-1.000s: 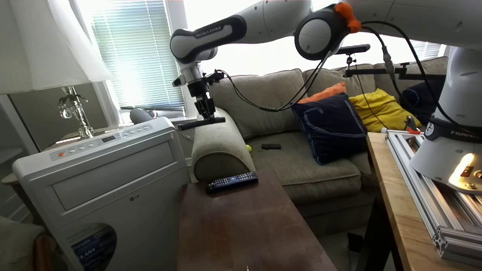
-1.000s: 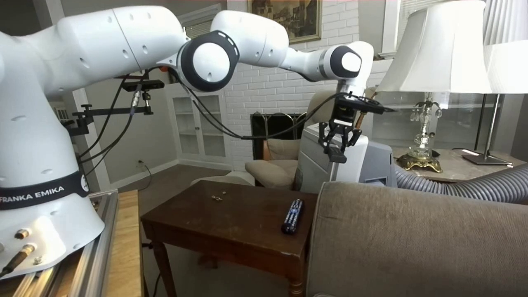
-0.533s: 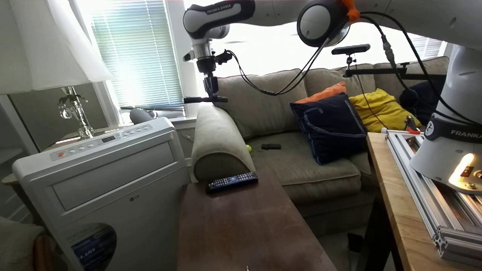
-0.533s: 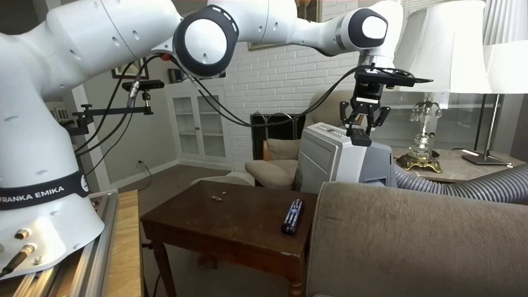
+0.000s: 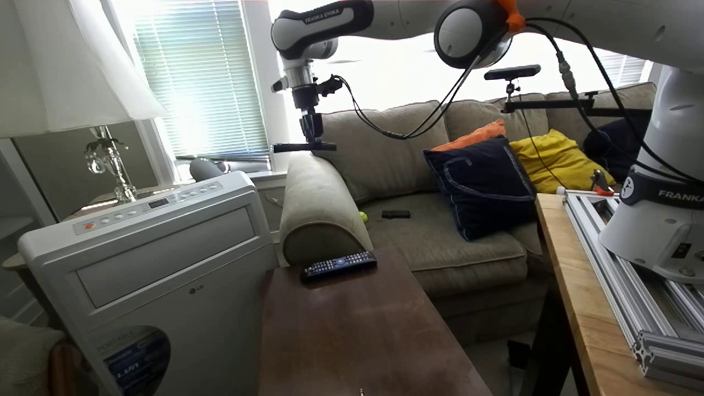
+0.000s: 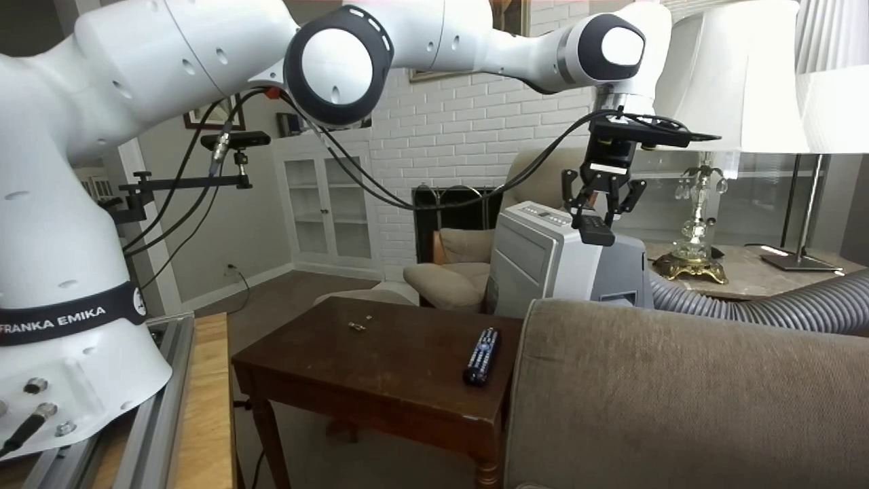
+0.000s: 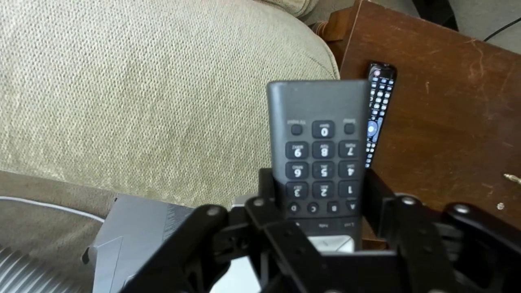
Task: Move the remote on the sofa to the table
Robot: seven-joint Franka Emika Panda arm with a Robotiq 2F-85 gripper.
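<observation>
The remote (image 7: 319, 101), dark grey with numbered keys, is held in the air, roughly level. My gripper (image 7: 317, 179) is shut on its two long sides, a finger against each. In both exterior views the remote (image 6: 597, 232) hangs high above the armrest of the sofa (image 5: 324, 198), touching nothing below. The dark red-brown table (image 6: 380, 353) stands against that armrest, lower than the gripper. From the wrist, the table (image 7: 439, 122) lies to the right and the armrest (image 7: 163, 93) to the left. The remote's near end is hidden behind the gripper.
A black remote with bluish keys (image 5: 339, 265) lies on the table's end by the armrest. Another dark flat object (image 5: 396, 214) rests on the sofa seat near a tennis ball (image 5: 363, 216). A white air conditioner (image 5: 159, 264) and a lamp (image 6: 699, 204) stand beside.
Over the last second my gripper has risen and shifted back over the sofa's armrest, carrying the remote, which now hangs more level. In the latest half second it has barely moved.
</observation>
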